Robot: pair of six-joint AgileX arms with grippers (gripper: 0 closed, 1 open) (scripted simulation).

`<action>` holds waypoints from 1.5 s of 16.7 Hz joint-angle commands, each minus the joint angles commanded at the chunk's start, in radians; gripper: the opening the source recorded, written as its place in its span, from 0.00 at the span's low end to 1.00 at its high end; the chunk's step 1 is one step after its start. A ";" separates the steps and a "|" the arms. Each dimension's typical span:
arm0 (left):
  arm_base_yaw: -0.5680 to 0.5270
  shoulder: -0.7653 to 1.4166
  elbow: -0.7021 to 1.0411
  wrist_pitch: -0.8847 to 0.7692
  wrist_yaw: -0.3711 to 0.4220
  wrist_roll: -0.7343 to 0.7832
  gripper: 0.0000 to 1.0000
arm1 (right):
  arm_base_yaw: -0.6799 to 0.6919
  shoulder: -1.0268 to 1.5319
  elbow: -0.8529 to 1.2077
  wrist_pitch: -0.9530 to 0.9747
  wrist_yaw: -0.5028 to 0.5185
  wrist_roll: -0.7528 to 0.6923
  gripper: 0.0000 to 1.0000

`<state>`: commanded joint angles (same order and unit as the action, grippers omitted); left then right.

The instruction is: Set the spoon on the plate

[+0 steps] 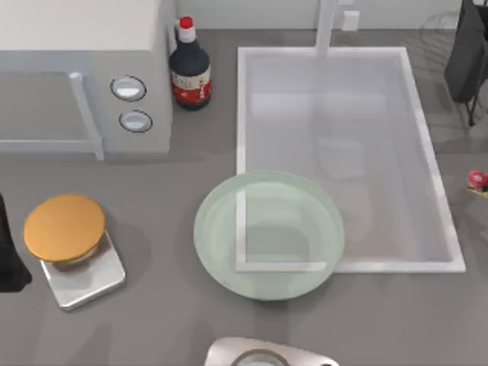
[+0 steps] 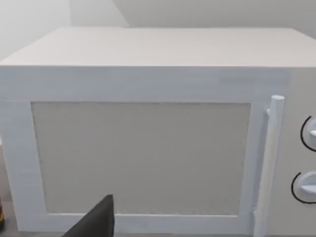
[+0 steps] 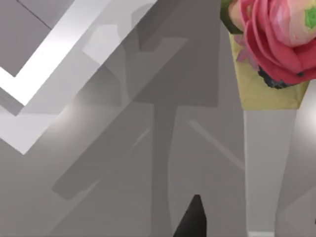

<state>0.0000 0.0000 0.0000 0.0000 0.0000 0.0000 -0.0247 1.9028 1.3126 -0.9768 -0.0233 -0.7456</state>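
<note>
A flat grey countertop (image 1: 168,320) carries everything. Set into it at the right is a wide white-rimmed rectangular sink (image 1: 427,160), with a pale upright tap (image 1: 326,27) at its far edge. A boxy white microwave oven (image 1: 84,76) stands at the far left, with a vertical bar handle (image 2: 270,163) and two round dials (image 1: 128,88). A pale wall (image 2: 29,24) rises behind it.

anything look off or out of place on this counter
Yes: the plate sits partly over the sink's front-left corner, with the rim showing through the glass. The spoon's red ornament lies at the table's far right edge, well apart from the plate.
</note>
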 joint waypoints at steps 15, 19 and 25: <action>0.000 0.000 0.000 0.000 0.000 0.000 1.00 | 0.065 -0.033 0.147 -0.173 0.004 0.147 0.00; 0.000 0.000 0.000 0.000 0.000 0.000 1.00 | 0.177 0.030 0.219 -0.196 0.012 0.450 0.00; 0.000 0.000 0.000 0.000 0.000 0.000 1.00 | 0.387 0.147 0.361 -0.235 0.031 1.115 0.00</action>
<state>0.0000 0.0000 0.0000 0.0000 0.0000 0.0000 0.3625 2.0503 1.6735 -1.2122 0.0079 0.3692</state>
